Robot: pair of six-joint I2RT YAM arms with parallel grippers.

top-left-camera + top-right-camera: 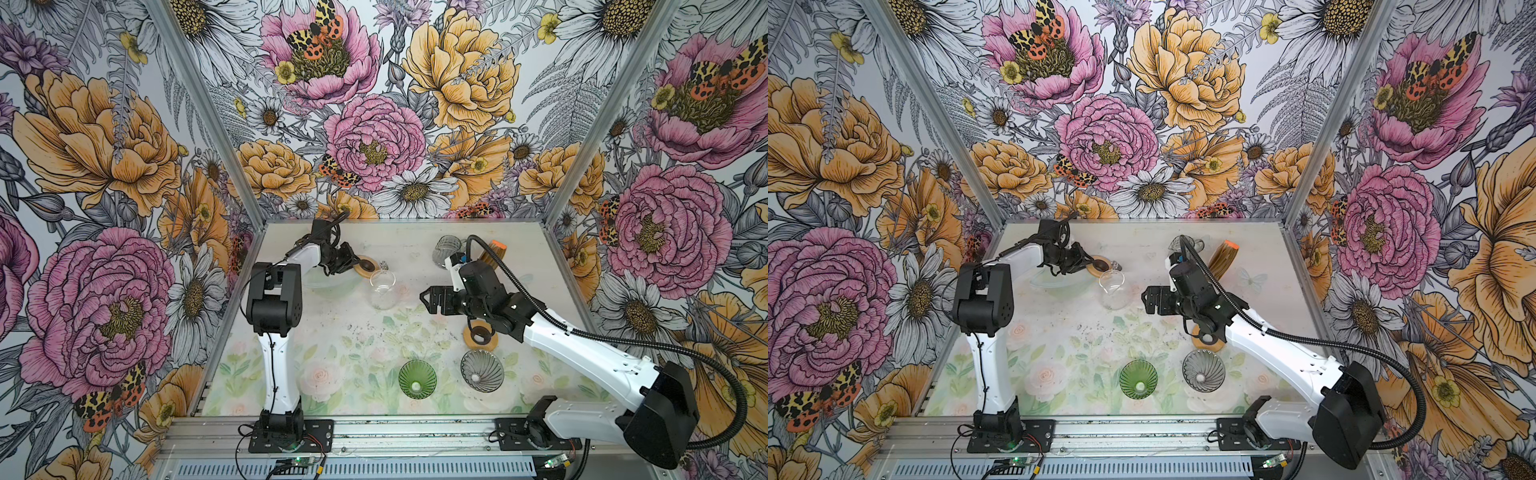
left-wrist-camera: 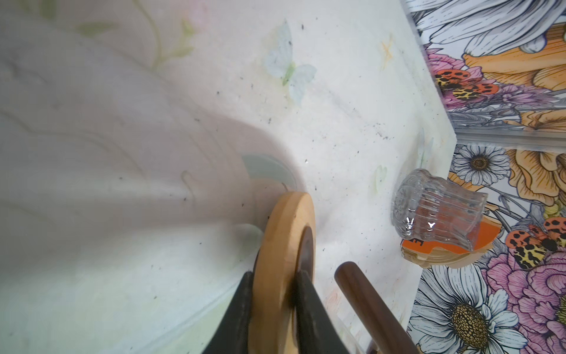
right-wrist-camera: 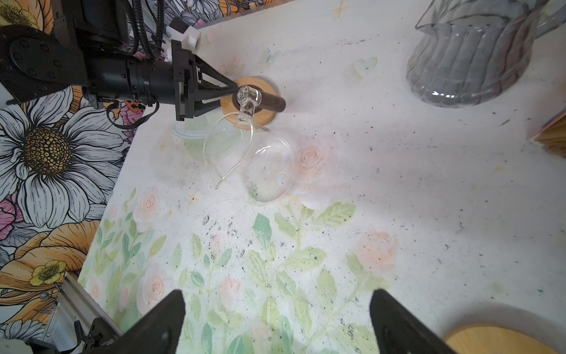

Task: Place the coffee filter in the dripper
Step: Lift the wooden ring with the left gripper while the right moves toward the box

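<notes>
The filters [image 1: 1221, 257] lean near the bench's far edge, right of middle, just behind the right arm. The right claw [image 1: 427, 300], wide open, faces the left edge, away from them. The left claw [image 1: 356, 262], farther off, pinches a wooden ring [image 2: 284, 245].

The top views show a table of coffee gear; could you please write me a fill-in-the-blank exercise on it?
1. The left gripper has its jaws pressed on either side of a ring made of ____.
2. The right gripper has its jaws ____.
3. The dripper beside the grey dripper is ____ in colour.
4. The filter stack near the back wall has a top coloured ____.

Missing words: wood; open; green; orange.
</notes>
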